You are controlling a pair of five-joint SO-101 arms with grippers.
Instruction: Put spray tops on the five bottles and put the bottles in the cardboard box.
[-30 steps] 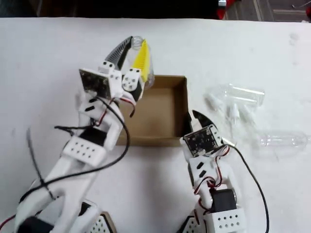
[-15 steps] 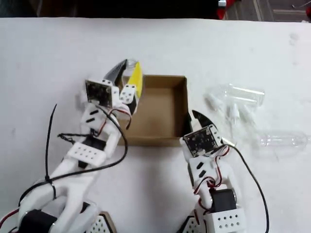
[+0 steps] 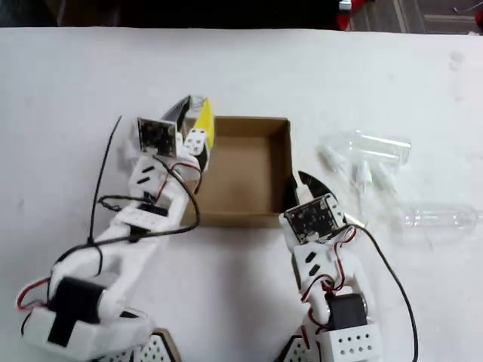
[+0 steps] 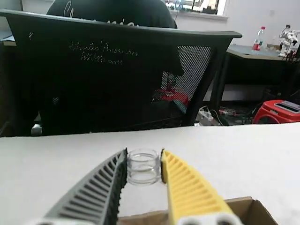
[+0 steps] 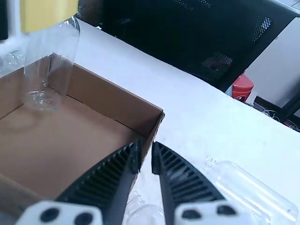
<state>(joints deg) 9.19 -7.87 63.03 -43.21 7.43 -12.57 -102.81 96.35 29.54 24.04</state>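
One bottle (image 4: 143,169) is pinched near its top between my left gripper's (image 4: 143,154) grey and yellow fingers, which have closed in just to its width. From the right wrist view that bottle (image 5: 50,65) hangs upright over the far corner of the box (image 5: 117,111). I cannot tell whether its base touches the floor of the box. In the high view the left gripper (image 3: 195,113) sits at the box's (image 3: 241,219) far left corner. My right gripper (image 5: 145,151) holds nothing, and only a thin slit shows between its black fingers. It sits just beside the box's right wall (image 3: 287,162). Other bottles (image 3: 373,145) lie on their sides on the table (image 3: 75,75), right of the box, with spray tops (image 3: 364,175) among them.
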